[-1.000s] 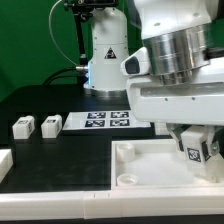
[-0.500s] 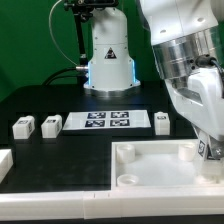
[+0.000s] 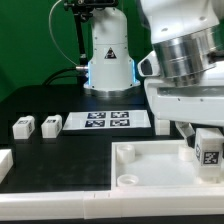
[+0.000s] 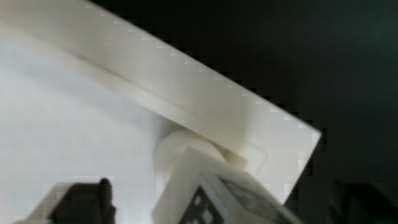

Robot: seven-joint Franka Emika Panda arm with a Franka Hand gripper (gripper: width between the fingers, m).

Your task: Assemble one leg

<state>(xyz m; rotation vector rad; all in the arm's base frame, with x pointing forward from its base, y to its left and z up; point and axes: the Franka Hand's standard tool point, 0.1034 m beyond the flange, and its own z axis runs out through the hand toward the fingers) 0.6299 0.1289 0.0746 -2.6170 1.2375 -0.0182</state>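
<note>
White leg [image 3: 210, 155], upright between the open jaws of the pincer [image 3: 208, 143], points straight below it at the tray's [image 3: 140, 150] corner socket [image 4: 192, 148]; the coming move looks downward.

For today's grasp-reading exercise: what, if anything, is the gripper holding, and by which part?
Nothing. The gripper seems to have its jaws open around the leg's upper part, with the tag facing outward and the lower end at the tray's corner.
</note>
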